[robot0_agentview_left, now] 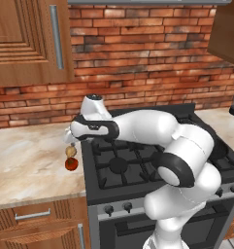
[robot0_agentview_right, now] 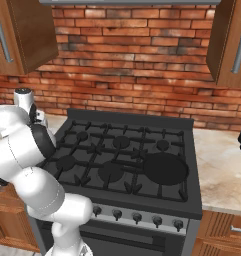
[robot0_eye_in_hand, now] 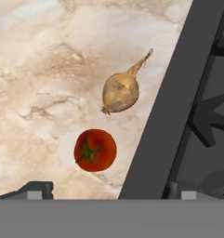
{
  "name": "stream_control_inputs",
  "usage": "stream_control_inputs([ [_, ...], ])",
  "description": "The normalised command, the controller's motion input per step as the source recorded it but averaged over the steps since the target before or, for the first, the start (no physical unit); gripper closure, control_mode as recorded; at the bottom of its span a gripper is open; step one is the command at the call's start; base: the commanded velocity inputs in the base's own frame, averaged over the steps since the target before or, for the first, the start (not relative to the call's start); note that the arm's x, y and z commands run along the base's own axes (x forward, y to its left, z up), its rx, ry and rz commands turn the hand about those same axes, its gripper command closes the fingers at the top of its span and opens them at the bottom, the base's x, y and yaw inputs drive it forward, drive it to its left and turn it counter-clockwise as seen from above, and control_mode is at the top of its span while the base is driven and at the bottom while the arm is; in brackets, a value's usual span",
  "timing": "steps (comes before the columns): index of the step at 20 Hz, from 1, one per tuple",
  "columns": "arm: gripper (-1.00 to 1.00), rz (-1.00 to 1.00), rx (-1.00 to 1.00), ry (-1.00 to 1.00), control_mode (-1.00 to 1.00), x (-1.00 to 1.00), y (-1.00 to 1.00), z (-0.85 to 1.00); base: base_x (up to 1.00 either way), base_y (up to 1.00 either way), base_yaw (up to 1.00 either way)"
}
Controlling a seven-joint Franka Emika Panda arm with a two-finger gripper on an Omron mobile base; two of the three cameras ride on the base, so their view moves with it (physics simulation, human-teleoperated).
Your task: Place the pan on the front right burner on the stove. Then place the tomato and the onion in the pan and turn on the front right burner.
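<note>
Beyond the open jaws' tips lies the tomato (robot0_eye_in_hand: pixel 95 149), untouched.

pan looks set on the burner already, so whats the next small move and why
Probably lower the open pincer onto the tomato. The pan already sits on the front right burner of the stove. The tomato and onion lie apart on the counter beside the stove's edge, and in the hand view the tomato sits nearer the fingertips.

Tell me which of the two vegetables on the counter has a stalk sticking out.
The onion: tan, with a thin pale stalk. The tomato beside it is round and red.
</note>
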Motion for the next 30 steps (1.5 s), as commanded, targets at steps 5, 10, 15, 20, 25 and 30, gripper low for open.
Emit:
stream_control_inputs([
  [5,-1.00,0.00,0.00,0.00,-1.00,0.14,0.06,-0.03,0.00,0.00,0.00],
  [10,-1.00,0.00,0.00,0.00,-1.00,0.07,0.04,-0.16,0.00,0.00,0.00],
  [15,-1.00,0.00,0.00,0.00,-1.00,0.11,0.05,-0.20,0.00,0.00,0.00],
  [20,-1.00,0.00,0.00,0.00,-1.00,0.17,0.12,-0.16,0.00,0.00,0.00],
  [25,-1.00,0.00,0.00,0.00,-1.00,0.18,0.18,-0.12,0.00,0.00,0.00],
  [30,-1.00,0.00,0.00,0.00,-1.00,0.16,0.16,-0.11,0.00,0.00,0.00],
])
